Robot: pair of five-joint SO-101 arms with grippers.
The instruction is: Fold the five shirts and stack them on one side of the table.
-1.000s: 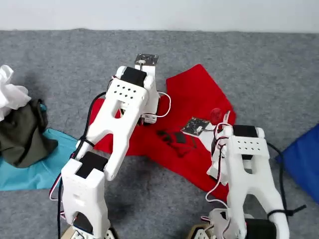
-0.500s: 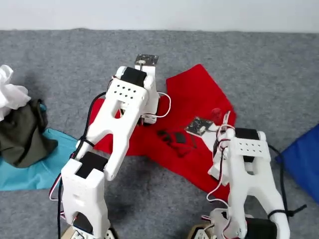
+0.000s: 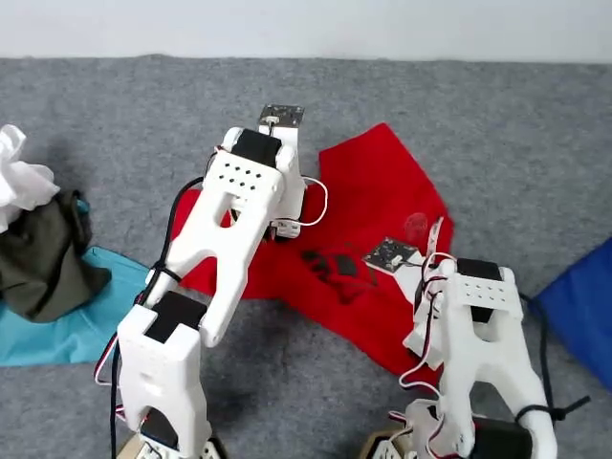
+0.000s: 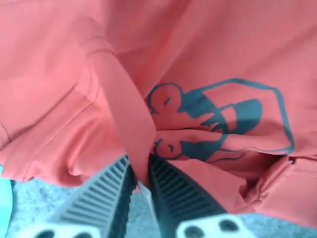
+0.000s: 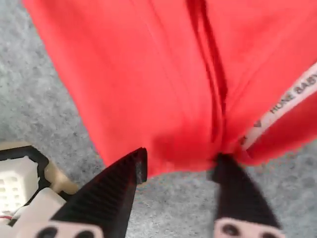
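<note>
A red shirt (image 3: 373, 191) lies crumpled in the middle of the grey table, with a dark print (image 3: 335, 266) facing up. In the left wrist view my left gripper (image 4: 138, 166) is shut on a raised fold of the red shirt (image 4: 223, 44), close beside the print (image 4: 218, 119). The left arm (image 3: 239, 210) stands over the shirt's left part. My right gripper (image 5: 181, 158) is open, its two fingers straddling an edge of the red shirt (image 5: 148, 74) just above the table. The right arm (image 3: 469, 316) is at the shirt's near right corner.
At the left edge lie a dark olive shirt (image 3: 43, 253), a teal shirt (image 3: 67, 311) under it and a white one (image 3: 19, 177) behind. A blue shirt (image 3: 579, 306) lies at the right edge. Bare grey surface runs along the back.
The right arm has drawn back toward the near edge, its gripper sliding toward the shirt's near right edge. The left arm has kept still.
</note>
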